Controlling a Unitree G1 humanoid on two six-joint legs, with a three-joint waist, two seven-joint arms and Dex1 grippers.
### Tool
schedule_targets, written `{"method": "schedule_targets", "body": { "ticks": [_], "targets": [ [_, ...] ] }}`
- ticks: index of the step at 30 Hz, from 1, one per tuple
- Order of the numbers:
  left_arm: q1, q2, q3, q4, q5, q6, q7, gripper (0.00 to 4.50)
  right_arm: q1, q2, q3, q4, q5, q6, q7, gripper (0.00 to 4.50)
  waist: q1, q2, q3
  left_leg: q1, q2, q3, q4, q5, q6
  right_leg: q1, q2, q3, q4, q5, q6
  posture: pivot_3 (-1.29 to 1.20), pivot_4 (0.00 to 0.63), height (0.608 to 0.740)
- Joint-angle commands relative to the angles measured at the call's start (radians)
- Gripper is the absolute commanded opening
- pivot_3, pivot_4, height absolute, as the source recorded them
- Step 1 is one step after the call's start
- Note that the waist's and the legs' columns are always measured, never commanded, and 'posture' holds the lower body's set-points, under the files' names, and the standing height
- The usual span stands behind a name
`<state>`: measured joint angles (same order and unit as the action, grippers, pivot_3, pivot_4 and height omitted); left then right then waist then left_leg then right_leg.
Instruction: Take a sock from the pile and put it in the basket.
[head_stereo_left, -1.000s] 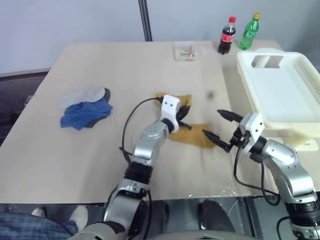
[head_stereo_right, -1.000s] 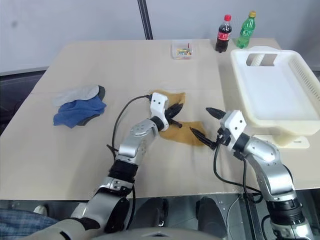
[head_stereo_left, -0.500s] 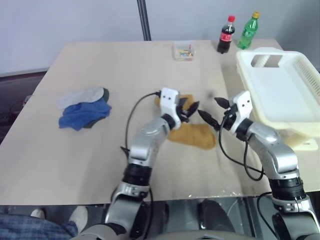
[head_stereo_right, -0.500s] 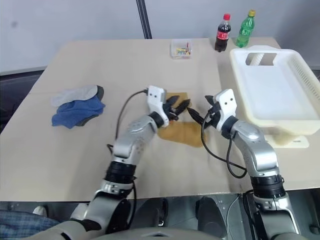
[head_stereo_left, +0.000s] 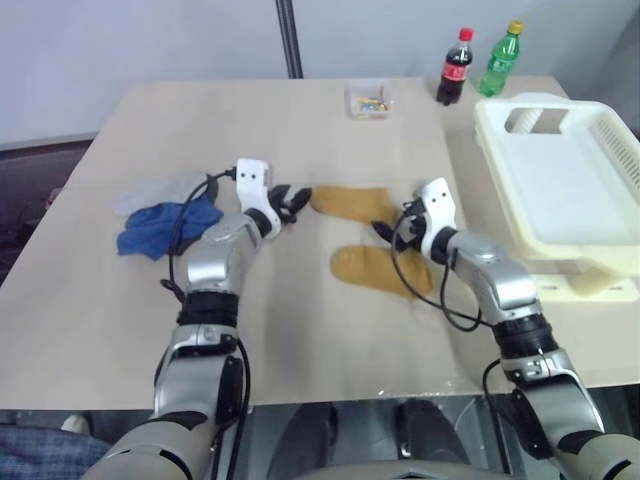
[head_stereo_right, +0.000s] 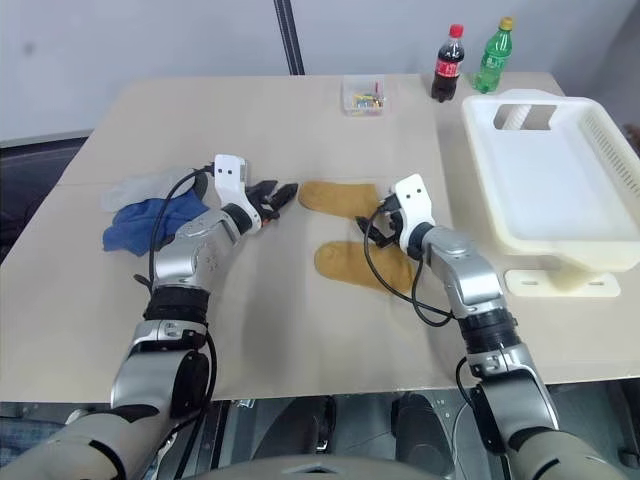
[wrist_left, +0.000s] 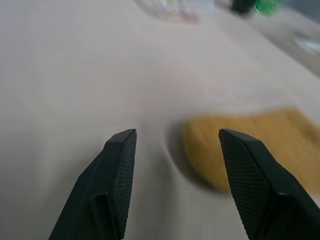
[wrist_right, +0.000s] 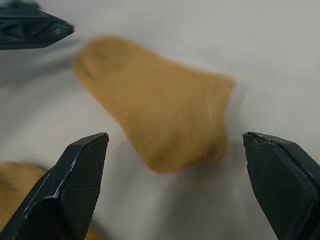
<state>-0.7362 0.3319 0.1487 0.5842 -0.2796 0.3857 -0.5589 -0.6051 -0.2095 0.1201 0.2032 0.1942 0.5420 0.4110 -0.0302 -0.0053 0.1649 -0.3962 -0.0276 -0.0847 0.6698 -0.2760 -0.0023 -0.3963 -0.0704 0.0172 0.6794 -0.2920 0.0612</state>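
Two mustard socks lie flat on the counter (head_stereo_left: 300, 330), apart from the basket (head_stereo_left: 560, 180); right gripper (head_stereo_left: 392, 232) fingers spread wide over the far sock (head_stereo_left: 350, 203), left gripper (head_stereo_left: 292, 200) fingers released beside it; pinch mid-fabric, pressing down before closing

Both arms are extended forward, forearms angled inward toward each other. The left gripper (head_stereo_left: 293, 198) is held roughly level, fingers parted with nothing between them. The right gripper (wrist_right: 175, 165) is spread wide, empty, and pointed slightly downward.
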Motion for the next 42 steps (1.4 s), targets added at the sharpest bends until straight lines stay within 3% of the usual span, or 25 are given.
{"method": "schedule_targets", "body": {
  "ticks": [1,6,8,11,17,26,32,37,42],
  "targets": [
    [-0.069,0.01,0.015,0.087,-0.028,-0.032,-0.089,2.81,-0.037,0.019,-0.037,0.028,-0.03,-0.013,-0.07,4.5,-0.006,0.0,0.0,-0.001,0.0,0.0,0.0,0.0,0.0,-0.001,0.0,0.0,0.0,0.0,0.0,0.0,0.15,0.74],
    [-0.092,0.03,-0.053,0.195,0.042,-0.059,-0.171,2.81,-0.029,0.03,-0.038,0.009,-0.022,0.013,-0.056,4.5,-0.017,0.0,0.0,-0.001,0.0,0.0,0.0,0.0,0.0,-0.001,0.0,0.0,0.0,0.0,0.0,0.0,0.15,0.74],
    [-0.106,0.029,-0.066,0.237,0.062,-0.066,-0.169,2.89,-0.024,0.033,-0.036,-0.001,-0.02,0.022,-0.052,3.98,-0.019,0.0,0.0,-0.001,-0.001,-0.001,0.0,0.0,0.0,-0.001,0.0,0.001,0.001,0.0,0.0,0.0,0.15,0.74],
    [-0.127,0.022,-0.08,0.296,0.099,-0.094,-0.131,2.89,-0.018,0.037,-0.027,-0.011,-0.019,0.032,-0.04,2.85,-0.016,0.0,-0.001,0.0,-0.001,-0.001,0.0,0.0,0.0,-0.001,0.0,0.001,0.002,0.0,0.0,0.0,0.15,0.74],
    [-0.158,0.008,-0.056,0.351,0.094,-0.115,-0.089,2.89,-0.021,0.043,-0.025,-0.011,-0.028,0.03,-0.035,0.16,-0.015,0.0,-0.002,0.001,-0.001,-0.001,0.001,0.001,0.0,-0.001,0.0,0.001,0.005,0.0,0.0,0.0,0.15,0.74],
    [-0.129,-0.009,-0.019,0.289,0.055,-0.023,-0.065,2.89,-0.029,0.04,-0.031,0.005,-0.033,0.009,-0.031,0.05,-0.016,0.0,-0.002,0.002,-0.001,-0.001,0.002,0.001,0.0,-0.001,0.0,0.003,0.008,0.0,0.0,0.0,0.15,0.74],
    [-0.092,-0.032,-0.005,0.231,0.04,0.091,-0.018,0.14,-0.032,0.043,-0.031,0.013,-0.035,-0.004,-0.026,0.0,-0.017,0.0,-0.002,0.002,-0.001,0.0,0.002,0.001,0.0,-0.001,0.0,0.003,0.008,0.0,0.0,0.0,0.15,0.74],
    [0.01,-0.052,-0.031,-0.03,-0.008,0.082,-0.09,0.06,-0.027,0.04,-0.042,-0.008,-0.035,-0.019,-0.029,0.0,-0.015,0.0,-0.002,0.002,-0.001,0.0,0.002,0.001,0.0,-0.002,0.0,0.004,0.008,0.0,0.0,0.0,0.15,0.74],
    [0.203,-0.064,0.035,-0.49,-0.218,0.294,-0.096,0.06,0.025,-0.011,-0.076,-0.195,0.001,0.056,-0.017,0.0,-0.015,0.0,-0.002,-0.003,0.002,0.001,0.002,0.001,0.0,-0.007,0.0,0.007,0.009,0.0,0.0,0.0,0.15,0.74]
  ]
}}
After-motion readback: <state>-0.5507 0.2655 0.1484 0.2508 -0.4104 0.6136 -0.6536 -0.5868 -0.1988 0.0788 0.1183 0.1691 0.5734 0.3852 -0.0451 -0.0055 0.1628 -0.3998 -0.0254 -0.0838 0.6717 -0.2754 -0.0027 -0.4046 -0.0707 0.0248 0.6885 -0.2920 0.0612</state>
